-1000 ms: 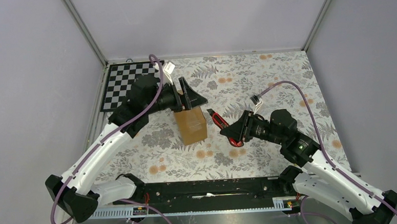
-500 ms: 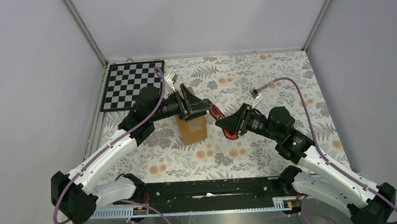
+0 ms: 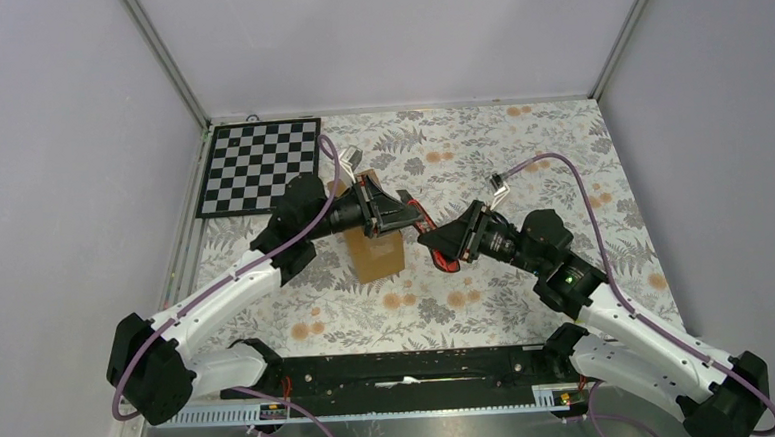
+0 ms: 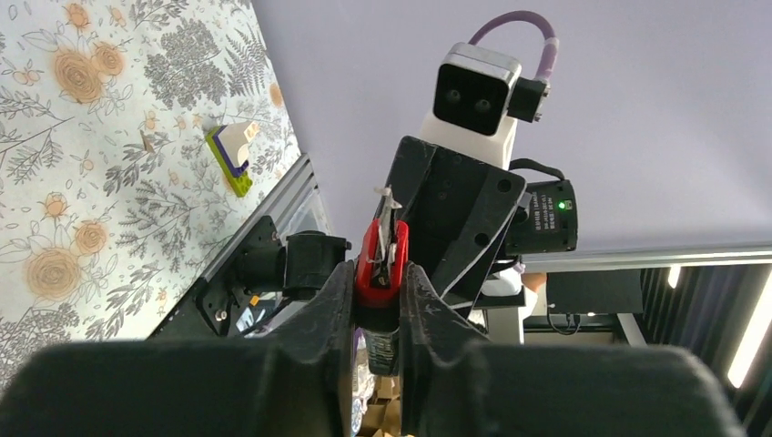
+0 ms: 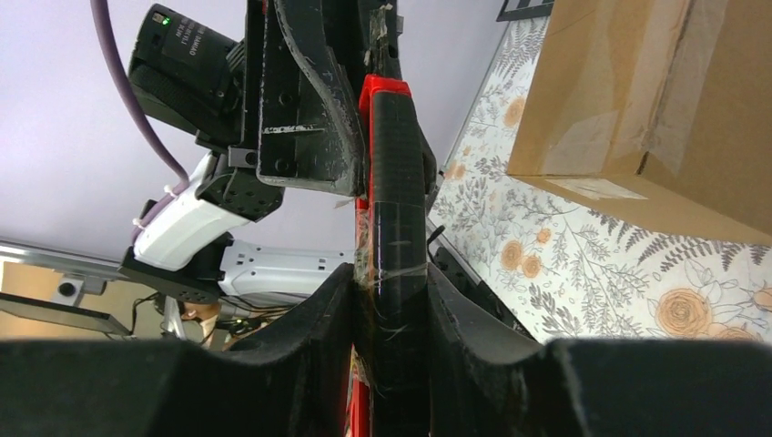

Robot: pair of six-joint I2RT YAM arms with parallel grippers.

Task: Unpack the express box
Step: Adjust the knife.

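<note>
Here the express box [image 3: 377, 254] stands upright on the floral-patterned table [image 3: 520, 151], a little left of the middle and nearer the arm bases than the far wall. It is a plain brown carton, and the right wrist view shows clear tape along its seams. Its flaps look closed.

Just above and beyond the box's right top edge, the two arms meet over a small cutter [image 5: 391, 164] with a red and black body. The left gripper [image 4: 380, 278] reaches in from the left. Its fingers are pressed against both sides of the cutter's red end, with a thin metal part sticking out beyond them. The right gripper [image 5: 391, 291] comes in from the right and pinches the cutter's black body between its fingers. Both therefore grip the same tool, held in the air just right of the box. I cannot tell whether the cutter touches the carton.

At the far left corner of the table lies a black-and-white checkerboard [image 3: 259, 165], close to the box.
</note>
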